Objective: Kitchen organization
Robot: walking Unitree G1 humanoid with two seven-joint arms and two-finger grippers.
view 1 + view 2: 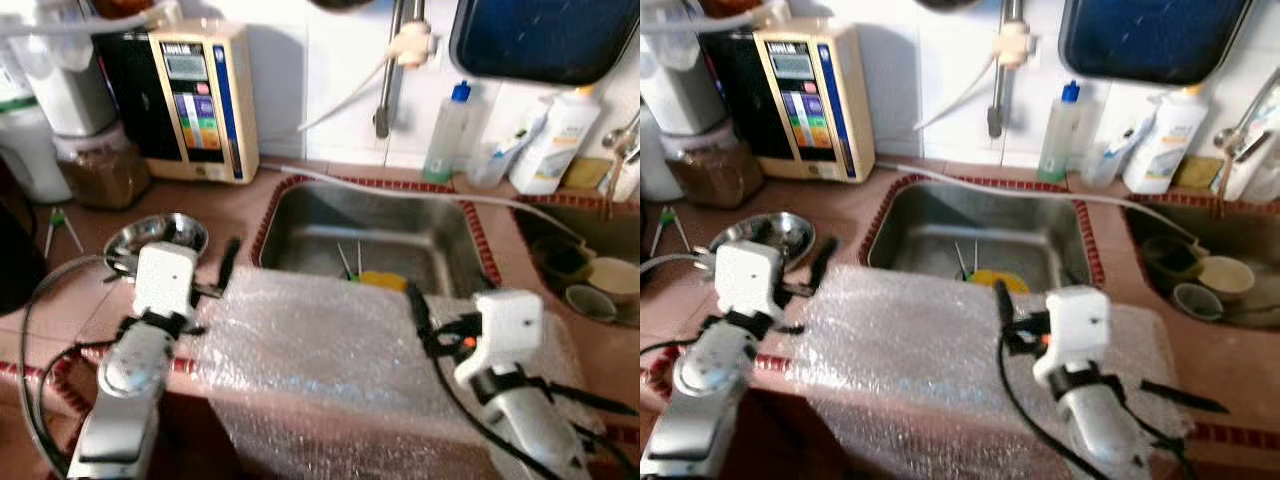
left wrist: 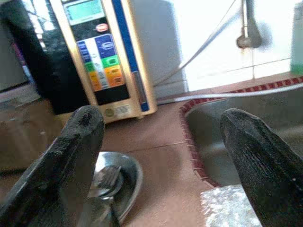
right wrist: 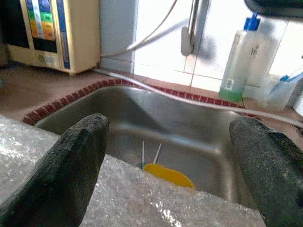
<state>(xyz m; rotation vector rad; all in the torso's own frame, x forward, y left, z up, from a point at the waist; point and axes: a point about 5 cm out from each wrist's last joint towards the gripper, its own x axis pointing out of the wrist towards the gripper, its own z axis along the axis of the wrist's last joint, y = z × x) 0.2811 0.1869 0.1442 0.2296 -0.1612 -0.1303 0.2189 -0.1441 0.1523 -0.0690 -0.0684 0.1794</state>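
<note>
Right wrist view: bubble wrap (image 3: 142, 198) beneath spread fingers (image 3: 71, 165).

There are two sinks (image 1: 300, 215), one sheet of bubble wrap (image 1: 330, 350), one steel bowl (image 1: 180, 232), three bottles (image 1: 447, 130) at the wall, one water machine (image 1: 200, 100) and two cups (image 1: 612, 278)

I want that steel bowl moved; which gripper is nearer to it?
Left. The left gripper hovers right beside the steel bowl; the right gripper is over the bubble wrap, farther off.
</note>
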